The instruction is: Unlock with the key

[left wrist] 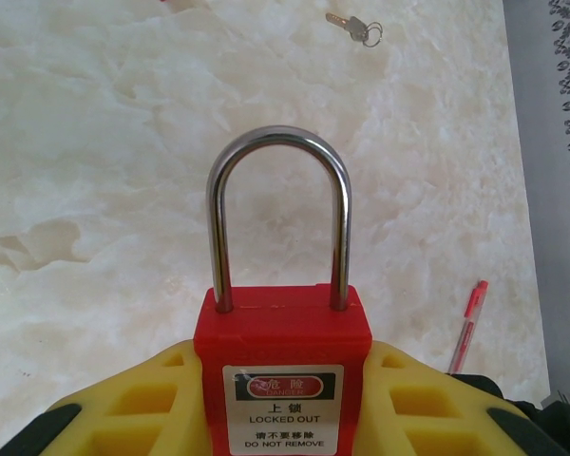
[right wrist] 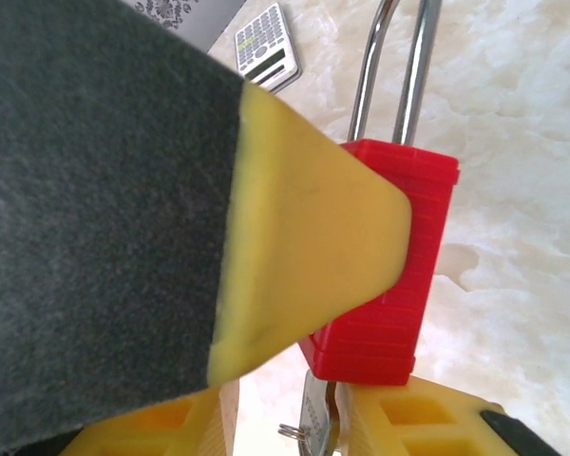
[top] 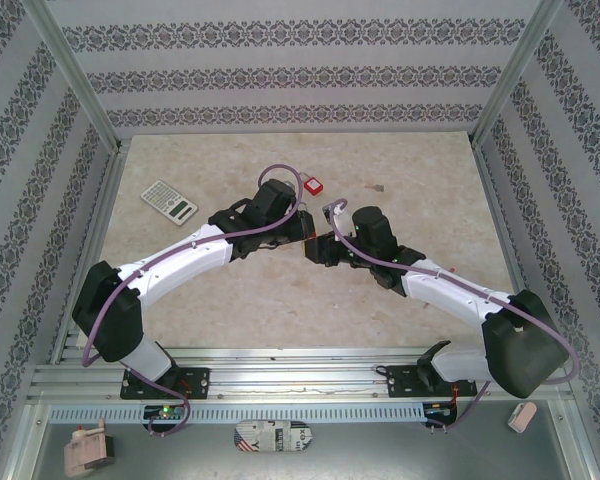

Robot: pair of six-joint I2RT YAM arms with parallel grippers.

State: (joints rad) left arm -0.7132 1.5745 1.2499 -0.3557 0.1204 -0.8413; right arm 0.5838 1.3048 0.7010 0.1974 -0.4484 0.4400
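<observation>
My left claw (left wrist: 283, 385) is clamped on the red padlock (left wrist: 283, 328), over the middle of the bench. My left camera sees small keys (left wrist: 356, 27) lying on the bench. My right camera sees a key (right wrist: 313, 426) under the padlock. My right claw (right wrist: 394, 318) is not gripping it.

Right gripper (right wrist: 290, 413) apparently parted

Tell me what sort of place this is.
Probably a robot test cell rather than a home. Aluminium frame posts hold patterned wall panels around a marble-look tabletop. The left arm and right arm are bolted to a metal rail at its near edge.
</observation>
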